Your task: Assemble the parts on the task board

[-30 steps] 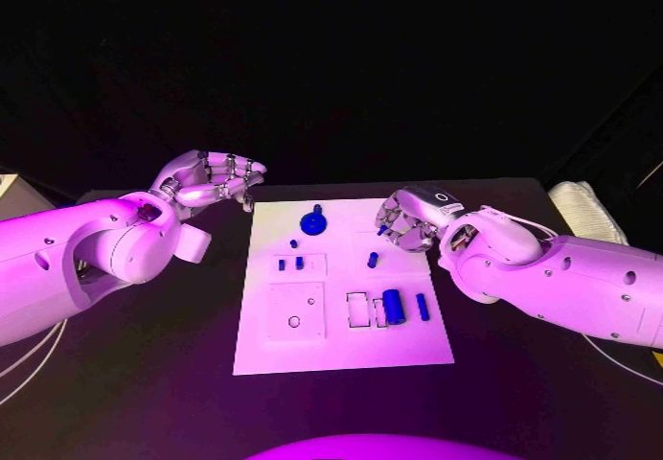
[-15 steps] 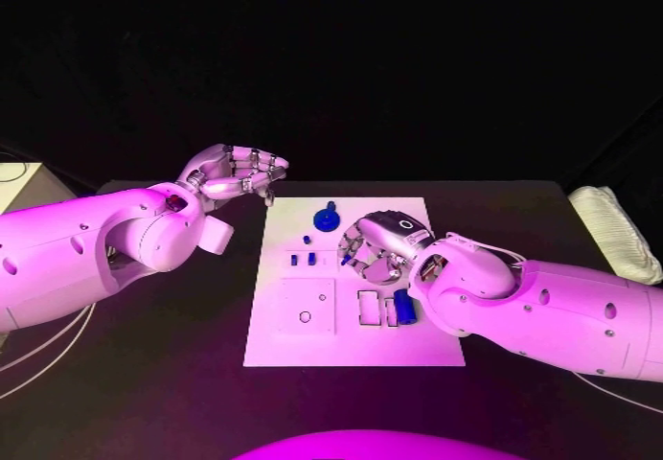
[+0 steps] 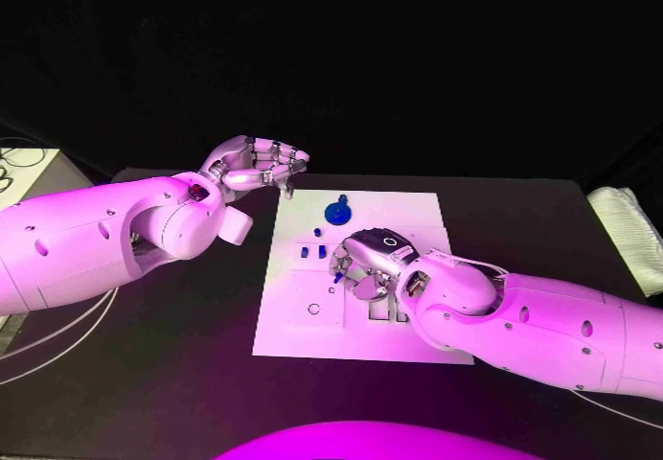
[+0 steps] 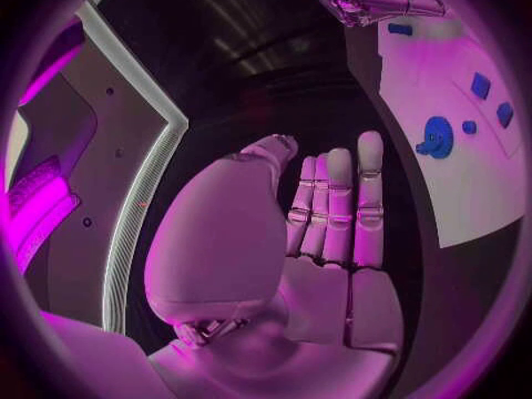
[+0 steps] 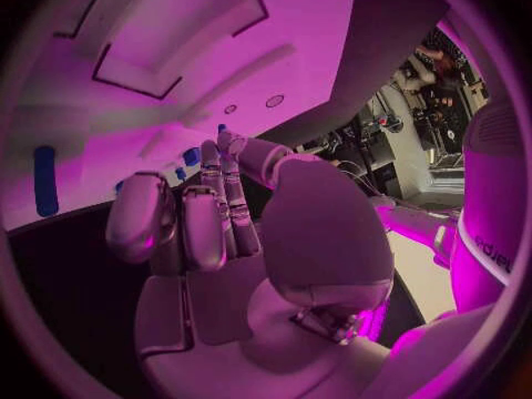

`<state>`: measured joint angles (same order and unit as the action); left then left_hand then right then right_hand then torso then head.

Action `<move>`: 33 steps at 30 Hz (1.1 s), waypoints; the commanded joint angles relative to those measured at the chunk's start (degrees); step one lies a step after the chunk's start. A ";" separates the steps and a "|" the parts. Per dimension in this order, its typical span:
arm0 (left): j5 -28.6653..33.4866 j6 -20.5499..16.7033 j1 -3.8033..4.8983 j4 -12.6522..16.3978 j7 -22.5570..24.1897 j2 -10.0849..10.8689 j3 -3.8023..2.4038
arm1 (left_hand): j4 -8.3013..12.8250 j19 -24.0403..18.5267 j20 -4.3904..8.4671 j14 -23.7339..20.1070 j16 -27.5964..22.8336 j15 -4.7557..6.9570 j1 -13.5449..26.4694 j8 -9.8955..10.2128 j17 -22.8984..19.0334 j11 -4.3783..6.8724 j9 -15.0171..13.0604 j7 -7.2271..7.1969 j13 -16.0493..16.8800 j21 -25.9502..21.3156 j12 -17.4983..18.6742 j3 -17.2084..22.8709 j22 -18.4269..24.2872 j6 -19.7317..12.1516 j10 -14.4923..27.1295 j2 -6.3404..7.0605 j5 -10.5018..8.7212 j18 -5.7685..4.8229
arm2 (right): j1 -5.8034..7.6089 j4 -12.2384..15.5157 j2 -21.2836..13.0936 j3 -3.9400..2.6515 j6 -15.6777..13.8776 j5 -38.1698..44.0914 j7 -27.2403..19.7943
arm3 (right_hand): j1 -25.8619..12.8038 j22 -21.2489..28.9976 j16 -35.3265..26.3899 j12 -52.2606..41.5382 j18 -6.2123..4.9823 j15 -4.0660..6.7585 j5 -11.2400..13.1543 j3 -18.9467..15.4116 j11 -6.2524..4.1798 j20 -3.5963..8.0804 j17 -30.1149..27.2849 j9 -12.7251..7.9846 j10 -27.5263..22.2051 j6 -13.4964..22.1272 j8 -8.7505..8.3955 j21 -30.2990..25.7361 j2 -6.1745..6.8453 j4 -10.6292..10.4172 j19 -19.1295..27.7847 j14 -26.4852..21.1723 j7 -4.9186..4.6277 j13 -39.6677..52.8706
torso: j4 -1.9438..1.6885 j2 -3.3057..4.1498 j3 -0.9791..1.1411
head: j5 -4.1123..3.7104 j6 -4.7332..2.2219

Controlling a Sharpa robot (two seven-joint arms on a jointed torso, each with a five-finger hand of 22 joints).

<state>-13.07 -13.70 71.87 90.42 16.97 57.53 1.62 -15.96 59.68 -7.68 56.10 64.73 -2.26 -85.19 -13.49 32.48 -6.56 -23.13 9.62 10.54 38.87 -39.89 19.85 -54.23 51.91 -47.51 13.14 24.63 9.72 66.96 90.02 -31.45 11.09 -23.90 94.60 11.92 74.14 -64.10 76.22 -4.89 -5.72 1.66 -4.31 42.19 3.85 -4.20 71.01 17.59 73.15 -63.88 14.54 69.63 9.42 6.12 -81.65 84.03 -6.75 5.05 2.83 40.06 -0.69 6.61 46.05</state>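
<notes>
A black table [image 3: 166, 326] under coloured light carries the white task board [image 3: 311, 331] at its middle, with darkness behind. The right hand [image 3: 368, 264] is low over the board's centre, knuckles up, fingers curled downward above the plate's small round hole there; a small blue part [image 3: 336, 277] shows at its fingertips, pinched between them — the right wrist view shows the fingers [image 5: 205, 226] bent in toward the palm above the board's recesses, with a bit of blue at their tips. Judged from this, the step in hand is bringing the small blue peg to the plate's small round hole, and the next move calls for a fine, steady grip of the fingertips and a straight, upright placement into the hole. The right forearm slants in from the robot's right, lying across the board's near right portion. Outward from the hand, two short blue pegs [image 3: 312, 252] stand just beside it, and a round blue disc part [image 3: 338, 210] sits near the board's far edge. The left hand [image 3: 260, 165] hovers off the board's far left corner — empty, its fingers loosely curled and apart, waiting clear of the work.
</notes>
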 commanded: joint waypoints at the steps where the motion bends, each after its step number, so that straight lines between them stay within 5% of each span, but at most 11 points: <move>1: 0.43 -0.06 0.05 0.18 0.03 -0.14 -0.03 | -0.31 0.36 -0.25 0.10 -0.25 -0.45 -0.07 0.09 0.14 -0.06 -0.12 0.11 -0.06 -0.33 0.42 0.10 0.07 -0.29 0.57 0.40 -0.37 0.71 | -0.19 -0.09 0.33 0.04 2.11 2.14 1.18 | -0.12 0.05 0.08 -0.10 0.43 0.24 -0.07 0.35 -1.06 0.29 -0.07 0.10 1.45 -0.33 0.39 -0.11 -0.52 0.08 0.09 2.74 0.06 -0.01 | 0.03 0.02 0.03 | 0.54 0.37; 14: 0.48 0.16 0.06 0.21 -0.24 -0.15 -0.03 | -0.38 0.35 -0.28 0.08 -0.27 -0.48 0.06 0.07 0.19 -0.08 -0.15 0.13 -0.04 -0.36 0.44 0.03 0.07 -0.34 0.62 0.46 -0.40 0.71 | -0.70 0.09 0.91 0.22 2.73 2.96 1.61 | -0.15 -0.06 0.11 -0.06 0.45 0.23 -0.05 0.38 -1.05 0.29 -0.05 0.13 1.44 -0.28 0.39 -0.02 -0.53 0.12 0.07 2.74 0.03 -0.01 | 0.00 0.01 0.07 | 1.16 1.28; 33: 0.48 0.40 0.06 0.02 -0.55 -0.07 -0.03 | -0.33 0.33 -0.31 0.04 -0.31 -0.50 0.01 0.01 0.28 -0.09 -0.22 0.12 -0.01 -0.41 0.47 0.03 0.08 -0.40 0.71 0.46 -0.39 0.72 | -1.01 0.22 1.23 0.23 2.74 3.29 1.80 | -0.24 -0.08 0.14 -0.01 0.45 0.21 -0.01 0.43 -1.02 0.29 -0.06 0.22 1.47 -0.23 0.42 -0.01 -0.55 0.18 0.10 2.74 -0.01 0.01 | 0.03 0.00 0.04 | 1.29 1.41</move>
<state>-12.93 -13.71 71.89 90.36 16.27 57.52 1.62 -15.96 59.89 -7.89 56.10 64.73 -2.26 -85.19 -13.49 32.67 -6.55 -23.27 9.62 10.55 38.66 -39.64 19.85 -54.23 51.92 -47.09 13.14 24.41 9.73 66.04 90.21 -30.34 11.31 -21.83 96.86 13.53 74.13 -64.11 76.22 -4.66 -5.71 1.65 -4.16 42.28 3.85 -4.21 71.01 17.69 73.15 -63.67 14.71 69.63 9.44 6.36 -81.65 84.03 -6.72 5.00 2.89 40.03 -0.64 7.91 47.50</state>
